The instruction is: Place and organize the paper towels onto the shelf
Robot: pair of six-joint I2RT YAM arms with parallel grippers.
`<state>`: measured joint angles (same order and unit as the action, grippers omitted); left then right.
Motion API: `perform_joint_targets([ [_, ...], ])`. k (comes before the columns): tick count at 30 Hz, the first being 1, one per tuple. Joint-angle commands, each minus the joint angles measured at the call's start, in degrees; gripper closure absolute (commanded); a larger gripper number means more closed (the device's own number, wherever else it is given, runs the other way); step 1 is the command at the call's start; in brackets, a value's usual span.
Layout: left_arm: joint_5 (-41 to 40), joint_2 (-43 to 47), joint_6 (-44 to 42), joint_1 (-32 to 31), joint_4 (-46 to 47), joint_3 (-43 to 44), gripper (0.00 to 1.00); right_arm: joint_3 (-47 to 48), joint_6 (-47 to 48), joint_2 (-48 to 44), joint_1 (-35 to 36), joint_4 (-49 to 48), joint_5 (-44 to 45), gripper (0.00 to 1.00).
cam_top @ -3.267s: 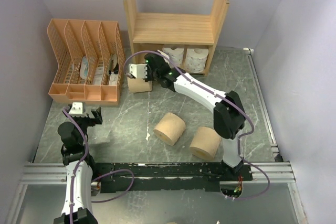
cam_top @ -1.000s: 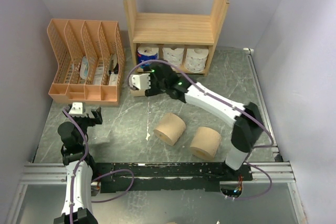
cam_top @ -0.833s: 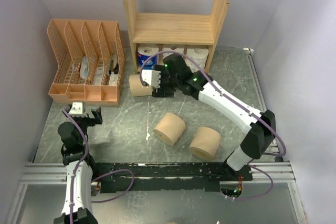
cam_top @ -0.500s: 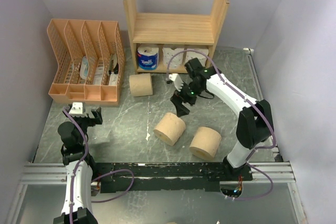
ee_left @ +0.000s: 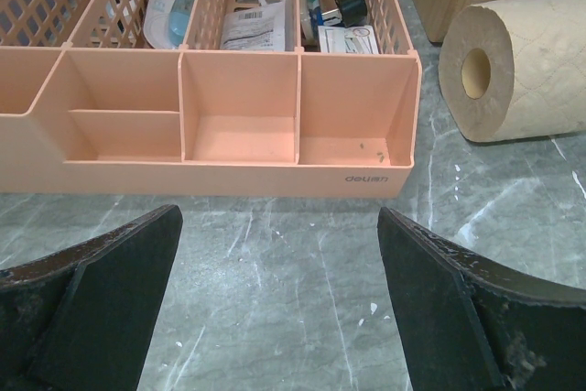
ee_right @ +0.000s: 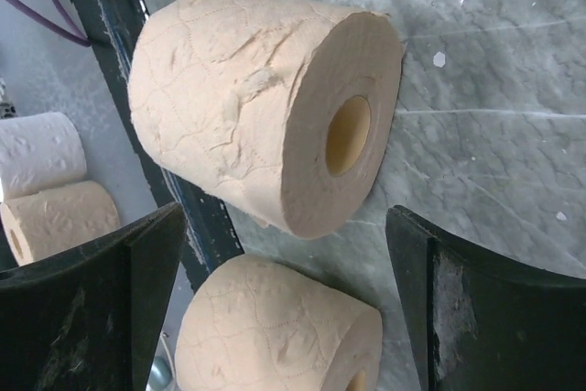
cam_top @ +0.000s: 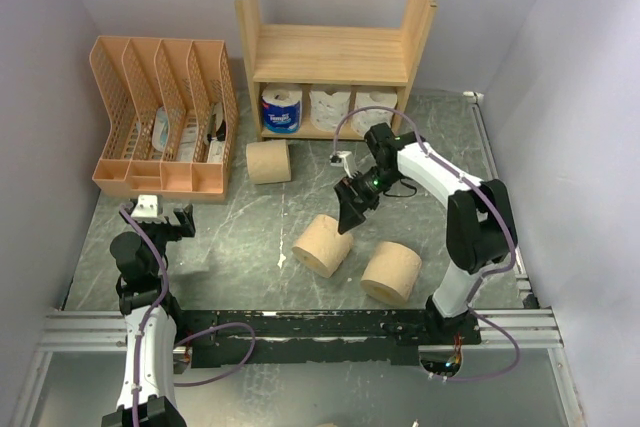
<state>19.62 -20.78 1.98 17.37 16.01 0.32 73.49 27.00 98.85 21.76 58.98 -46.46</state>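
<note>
The wooden shelf stands at the back; its lower tier holds a blue-wrapped roll and two white rolls. One tan roll lies on the table just left of the shelf's front, also seen in the left wrist view. Two more tan rolls lie near the front. My right gripper hangs open just above and behind them, holding nothing; the right wrist view shows one roll ahead and another low between the spread fingers. My left gripper is open and empty.
A peach mesh file organizer with papers in it stands at the back left, directly ahead of the left gripper. A black rail runs along the near edge. Walls close in both sides.
The right gripper drew back from the shelf's lower left slot, then swung right and toward the front, over the two front rolls. The left arm stayed still.
</note>
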Motion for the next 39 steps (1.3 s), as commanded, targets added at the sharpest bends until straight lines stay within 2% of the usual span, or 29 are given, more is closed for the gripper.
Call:
perform_joint_targets([
  [1, 0.35, 0.52, -0.13, 0.04, 0.77, -4.43, 0.0, 1.19, -0.49, 2.86, 0.08, -1.02, -2.92, 0.1],
  [4, 0.37, 0.69, -0.13, 0.09, 0.69, -4.4, 0.0, 1.69, -1.08, 3.72, 0.3, -2.62, -1.55, 0.11],
  [12, 0.25, 0.65, -0.13, 0.1, 0.69, -4.4, 0.0, 3.22, -2.64, 4.07, 2.85, -3.97, -0.8, 0.26],
  [19, 0.3, 0.66, -0.13, 0.04, 0.69, -4.42, 0.0, 1.28, -3.11, 2.12, 6.26, -5.16, 1.48, 0.27],
  [21, 0.25, 0.67, -0.13, 0.07, 0.69, -4.37, 0.0, 1.12, -3.17, 2.5, 6.27, -5.43, 1.57, 0.34],
  [27, 0.33, 0.87, -0.13, 0.09, 0.54, -4.44, 0.0, 2.34, -2.99, 4.52, 6.28, -4.49, 0.74, 0.63],
  [29, 0.35, 0.86, -0.13, 0.08, 0.59, -4.39, 0.0, 2.96, -2.11, 4.83, 6.23, -2.88, -0.06, 0.75],
  [31, 0.34, 0.78, -0.13, 0.06, 0.6, -4.39, 0.0, 4.49, 0.15, 4.91, 6.26, 0.11, -1.79, 0.99],
  [35, 0.4, 0.86, -0.13, 0.09, 0.55, -4.44, 0.0, 7.31, 5.34, 3.72, 6.28, 6.53, -4.98, 1.0],
  [39, 0.46, 0.88, -0.07, 0.13, 0.51, -4.38, 0.0, 9.51, 7.93, -1.35, 9.88, 9.37, -3.5, 1.0],
])
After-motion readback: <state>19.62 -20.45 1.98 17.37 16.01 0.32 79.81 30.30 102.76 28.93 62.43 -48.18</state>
